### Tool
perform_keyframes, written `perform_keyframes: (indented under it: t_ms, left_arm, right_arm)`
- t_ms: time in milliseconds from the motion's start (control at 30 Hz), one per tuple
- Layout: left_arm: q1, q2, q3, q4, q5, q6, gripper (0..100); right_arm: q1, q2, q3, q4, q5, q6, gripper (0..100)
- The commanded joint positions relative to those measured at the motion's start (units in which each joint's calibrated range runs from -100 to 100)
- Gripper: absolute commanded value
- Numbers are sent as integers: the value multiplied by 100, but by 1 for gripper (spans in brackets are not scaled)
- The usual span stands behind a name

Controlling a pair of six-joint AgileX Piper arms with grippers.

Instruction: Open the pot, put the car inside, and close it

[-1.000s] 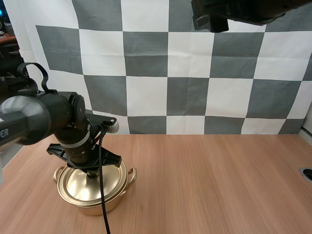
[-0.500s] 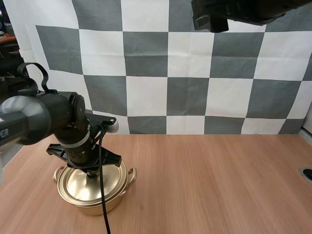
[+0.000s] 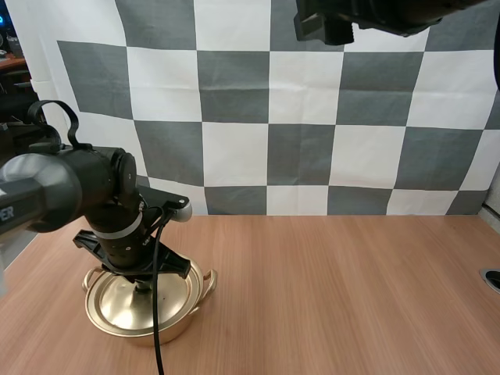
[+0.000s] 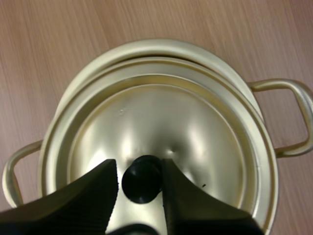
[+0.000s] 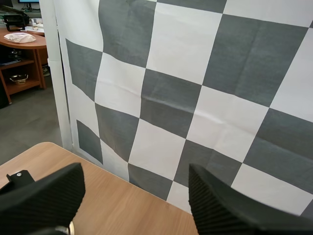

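A gold pot (image 3: 144,301) with two loop handles stands on the wooden table at the front left. Its gold lid (image 4: 161,132) has a black knob (image 4: 142,178) and sits slightly off-centre on the pot's rim (image 4: 161,46). My left gripper (image 3: 141,283) reaches straight down onto the lid. In the left wrist view, my left gripper (image 4: 139,166) has its two black fingers opening around the knob. My right arm (image 3: 367,16) hangs high above the table. My right gripper (image 5: 136,176) is open, its fingers wide apart with nothing between them.
The wooden table (image 3: 336,297) stretches bare to the right of the pot. A small round dark fitting (image 3: 492,279) sits at the table's right edge.
My left arm has barely moved and the pot with its lid has stayed almost in place. My right arm overhead has moved slightly left.
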Motion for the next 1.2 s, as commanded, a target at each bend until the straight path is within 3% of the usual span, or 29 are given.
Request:
perform_keyframes:
  t_ms: [0,67,200,733,800,1000,1167]
  left_arm:
    - [0,1,0,-2,-153,87,74]
    - [0,1,0,-2,-390,181,85]
    - [0,1,0,-2,-712,326,93]
    - [0,1,-216,-5,-1175,281,93]
    - [0,1,-345,10,-1107,140,100]
    - [0,-11,-933,560,-1128,-486,100]
    - [0,-11,-1561,767,-1112,-466,100]
  right_arm:
    - [0,1,2,0,0,-60,100]
    - [0,1,2,0,0,-60,100]
    - [0,1,2,0,0,-60,100]
    - [0,1,2,0,0,-84,100]
    - [0,1,2,0,0,-84,100]
    - [0,1,2,0,0,-84,100]
    - [0,1,2,0,0,-84,100]
